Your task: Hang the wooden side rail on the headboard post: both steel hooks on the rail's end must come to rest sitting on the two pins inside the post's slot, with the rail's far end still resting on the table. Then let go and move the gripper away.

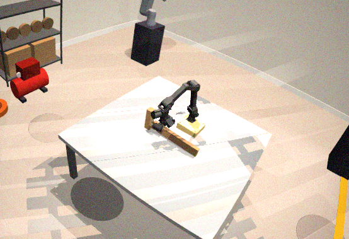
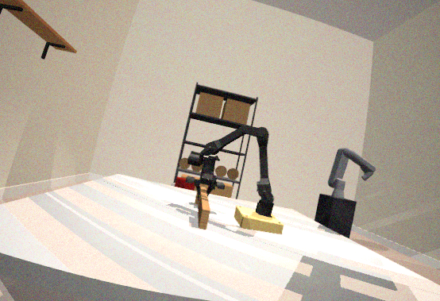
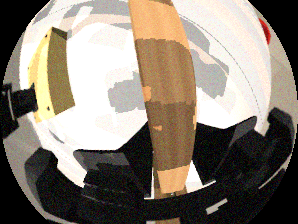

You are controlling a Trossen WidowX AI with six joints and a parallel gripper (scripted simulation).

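Note:
The wooden side rail runs from the post toward the front of the table, its far end low at the table top. My gripper is shut on the rail near its post end, one finger on each side. The wooden headboard post stands upright just beyond the gripper; in the exterior view it is mostly hidden behind the gripper and rail. The steel hooks, the slot and its pins are hidden, so I cannot tell whether the hooks touch the pins.
The arm's yellow base block sits on the white table beside the rail. A shelf rack, a red compressor and another grey arm on a black pedestal stand on the floor away from the table.

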